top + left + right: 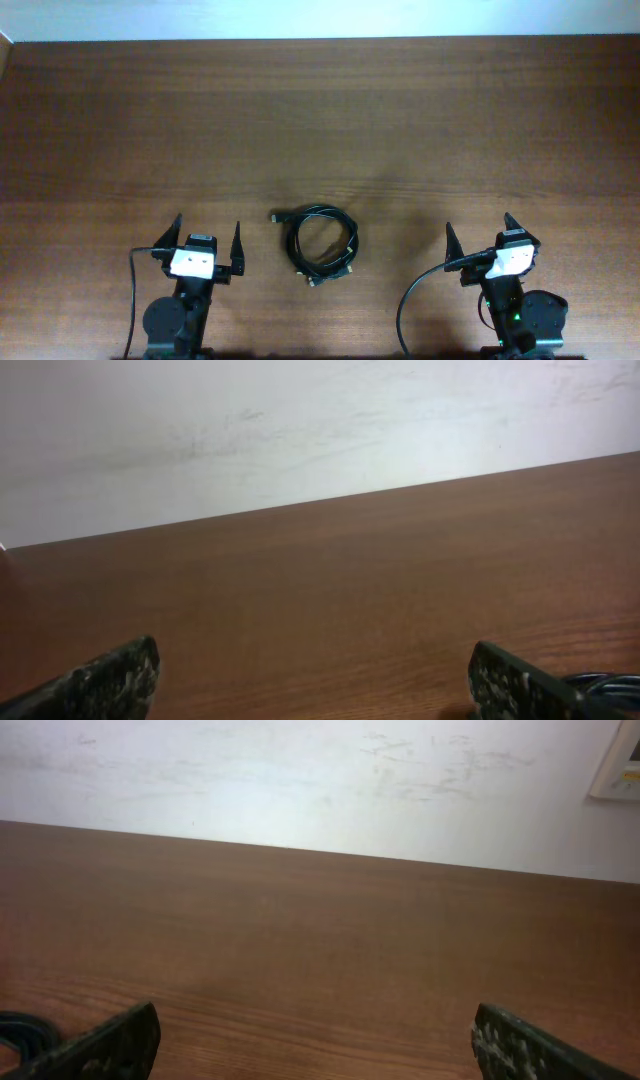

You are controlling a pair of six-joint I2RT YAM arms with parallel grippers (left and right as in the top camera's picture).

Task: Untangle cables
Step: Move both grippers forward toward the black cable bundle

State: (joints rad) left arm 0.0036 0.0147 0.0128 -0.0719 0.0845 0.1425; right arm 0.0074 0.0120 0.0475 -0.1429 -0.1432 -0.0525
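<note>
cables (319,243) are seen coiled on the table (320,120), between left gripper (208,243) and right gripper (478,237); both fingers spread wide, nothing held.

The cables (320,245) lie coiled on the table (400,120), between the left tool (208,238) and right tool (478,234).

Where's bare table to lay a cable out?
Far half of the table, beyond the cables, is all bare. Gaps between cables and left gripper, and cables and right gripper, are bare too. Crowded only at the near edge, around both grippers.
</note>
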